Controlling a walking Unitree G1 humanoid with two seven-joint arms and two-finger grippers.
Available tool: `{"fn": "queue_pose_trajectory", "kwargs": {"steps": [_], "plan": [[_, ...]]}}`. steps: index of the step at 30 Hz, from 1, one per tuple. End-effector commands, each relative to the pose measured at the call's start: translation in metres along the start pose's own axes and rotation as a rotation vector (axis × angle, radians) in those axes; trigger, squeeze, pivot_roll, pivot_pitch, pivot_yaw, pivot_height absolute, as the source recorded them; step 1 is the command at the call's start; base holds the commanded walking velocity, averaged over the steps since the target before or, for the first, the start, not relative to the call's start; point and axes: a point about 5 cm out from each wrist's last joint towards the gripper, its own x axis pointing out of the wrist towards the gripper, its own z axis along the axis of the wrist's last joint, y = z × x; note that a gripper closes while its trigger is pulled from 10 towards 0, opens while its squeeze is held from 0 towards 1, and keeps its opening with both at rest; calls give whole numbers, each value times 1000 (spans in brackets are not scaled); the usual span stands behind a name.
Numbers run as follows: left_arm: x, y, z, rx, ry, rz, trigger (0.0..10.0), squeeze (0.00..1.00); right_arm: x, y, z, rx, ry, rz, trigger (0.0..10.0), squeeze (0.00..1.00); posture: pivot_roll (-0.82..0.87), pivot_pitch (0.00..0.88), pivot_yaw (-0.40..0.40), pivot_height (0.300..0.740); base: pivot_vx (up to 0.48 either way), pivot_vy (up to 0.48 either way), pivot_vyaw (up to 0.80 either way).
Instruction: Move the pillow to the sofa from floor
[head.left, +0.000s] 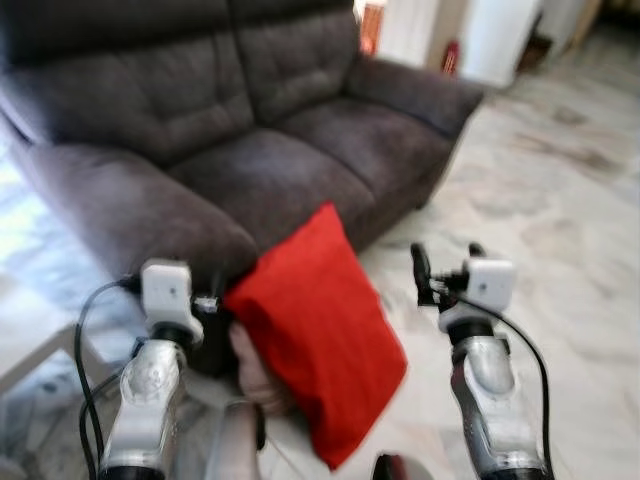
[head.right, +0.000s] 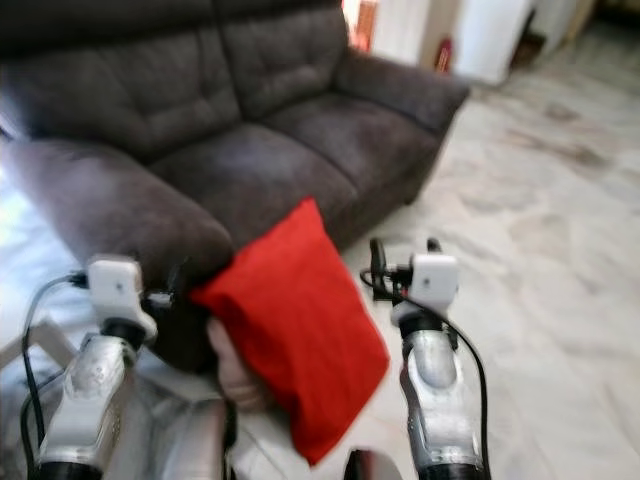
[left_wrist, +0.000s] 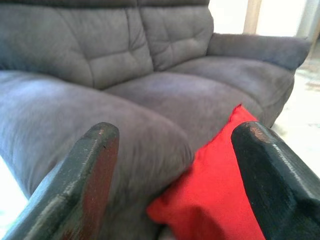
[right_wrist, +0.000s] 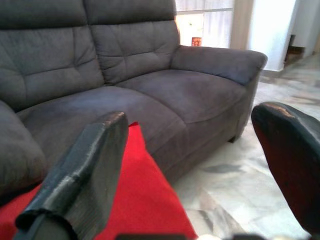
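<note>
A red pillow (head.left: 320, 330) stands on edge in front of the dark grey sofa (head.left: 260, 170), its upper left corner against the near armrest. Something pale pink lies behind it, low on its left side. My left gripper (head.left: 215, 300) is open at the pillow's left corner, and the left wrist view shows the pillow (left_wrist: 215, 195) just beyond its fingers (left_wrist: 95, 165). My right gripper (head.left: 445, 265) is open too, a short way to the right of the pillow and not touching it; the pillow (right_wrist: 145, 200) lies past its finger (right_wrist: 95, 165).
Pale marble floor (head.left: 560, 200) stretches to the right of the sofa. A white table edge (head.left: 30, 360) is at the lower left. White pillars (head.left: 495, 35) stand behind the sofa's far armrest. Both sofa seats are bare.
</note>
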Motion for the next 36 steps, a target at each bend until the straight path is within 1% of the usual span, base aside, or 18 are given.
{"fn": "queue_pose_trajectory", "kwargs": {"steps": [1,7,12,19,31,35,36], "plan": [[8,-3,11,13,-37,-27,10000,0,3,-2,6,9,-25,-12,10000,0,122,0,-69,606,0,0,0],[8,-2,8,9,-17,-26,10000,0,1,-2,3,15,-15,-17,10000,0,120,0,-65,606,0,0,0],[4,-2,2,7,5,-25,10000,0,3,-2,1,20,5,-17,10000,0,120,0,-65,606,0,0,0],[5,-2,1,5,8,-26,10000,0,3,0,2,16,-7,0,10000,0,120,0,-69,567,0,0,0],[5,-3,-2,1,24,-30,10000,0,2,-1,2,12,-10,7,10000,0,120,0,-71,567,0,0,0],[5,-4,-2,-1,30,-32,10000,0,4,-1,1,16,8,0,10000,0,119,0,-70,567,0,0,0],[5,-4,-3,-2,34,-34,10000,0,5,2,0,23,14,25,10000,0,118,0,-70,557,0,0,0]]}}
